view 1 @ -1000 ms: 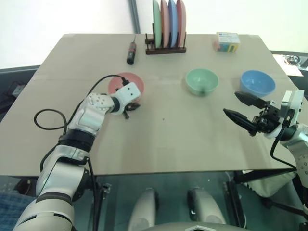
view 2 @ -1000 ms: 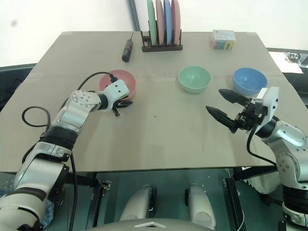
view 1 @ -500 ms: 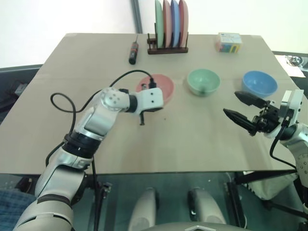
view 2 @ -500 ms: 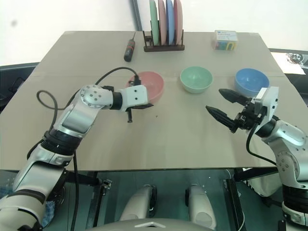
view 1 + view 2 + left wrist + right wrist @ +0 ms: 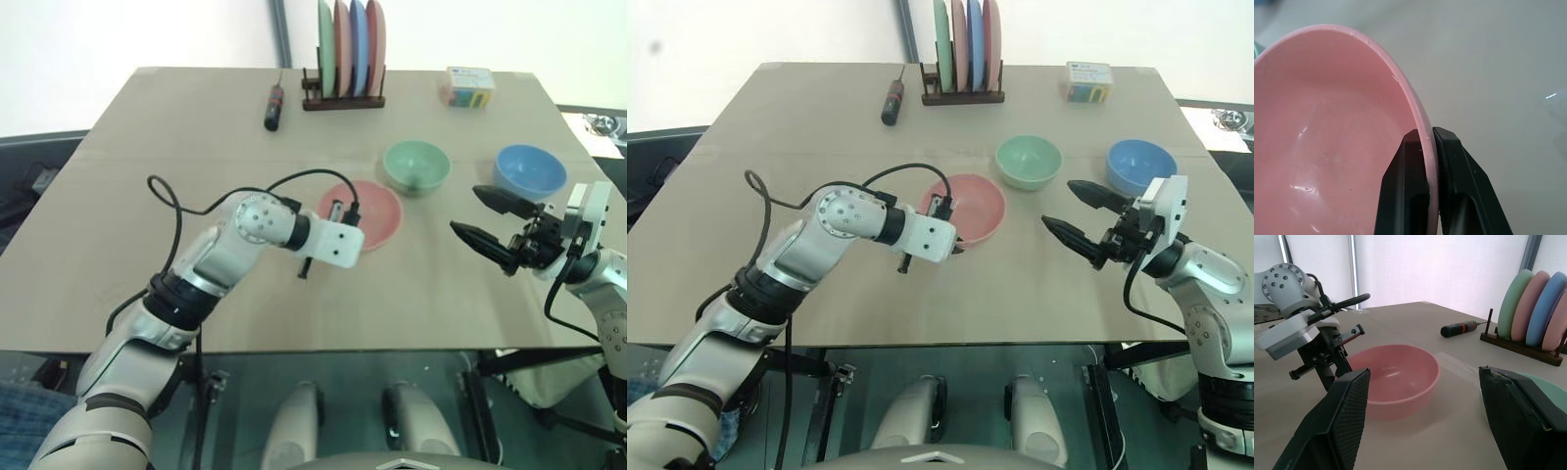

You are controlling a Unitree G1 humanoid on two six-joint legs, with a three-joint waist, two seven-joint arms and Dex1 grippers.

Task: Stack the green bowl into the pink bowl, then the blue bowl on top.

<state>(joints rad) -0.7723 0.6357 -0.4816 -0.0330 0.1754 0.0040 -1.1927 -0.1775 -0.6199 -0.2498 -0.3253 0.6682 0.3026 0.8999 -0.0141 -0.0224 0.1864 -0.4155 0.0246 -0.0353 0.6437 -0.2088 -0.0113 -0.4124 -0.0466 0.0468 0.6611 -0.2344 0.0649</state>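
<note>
The left gripper (image 5: 1429, 147) is clamped on the rim of the pink bowl (image 5: 370, 208), one black finger inside the wall and one outside, as the left wrist view makes plain. The pink bowl is held a little above the table (image 5: 147, 176), just in front of the green bowl (image 5: 416, 165) and a little to its left, close by but apart from it. The blue bowl (image 5: 529, 169) stands to the right of the green bowl, clear of it. The right gripper (image 5: 496, 223) hovers in front of the blue bowl with its two fingers spread wide and nothing between them. Behind the green bowl, at the far edge, a plate rack (image 5: 343, 98) holds upright plates, a screwdriver (image 5: 272, 106) lying to its left.
</note>
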